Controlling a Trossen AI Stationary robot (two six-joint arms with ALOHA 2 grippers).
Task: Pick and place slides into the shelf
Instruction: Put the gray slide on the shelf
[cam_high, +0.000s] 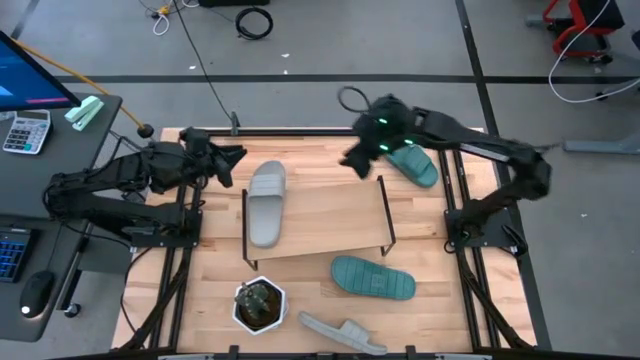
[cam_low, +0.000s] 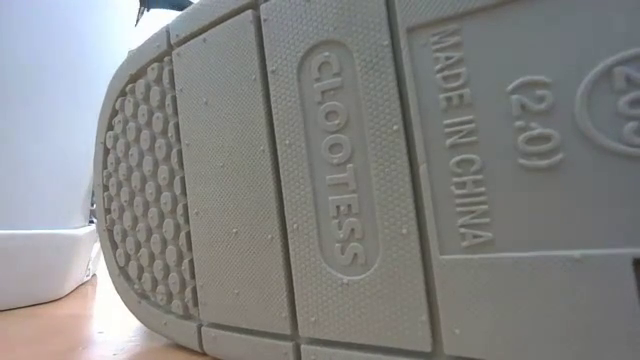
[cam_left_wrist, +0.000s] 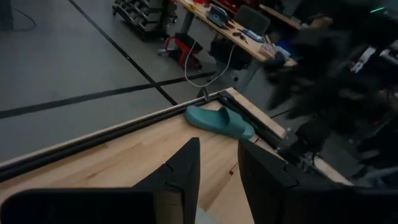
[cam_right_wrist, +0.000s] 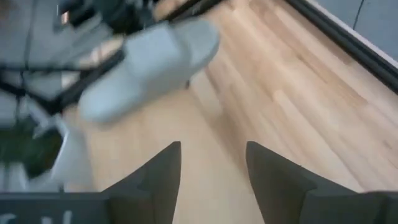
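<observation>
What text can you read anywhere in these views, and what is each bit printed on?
All on the light grey slide sole filling the low view:
"CLOOTESS", in a raised oval.
"MADE IN CHINA", beside it.
"(2.0)", further along.
A round mark at the frame edge is cut off, unreadable.
Calculator keys in the high view are too small to read.

Potted plant (cam_high: 259, 305) at table's (cam_high: 430, 310) front; calculator (cam_high: 25, 131) on side desk.
</observation>
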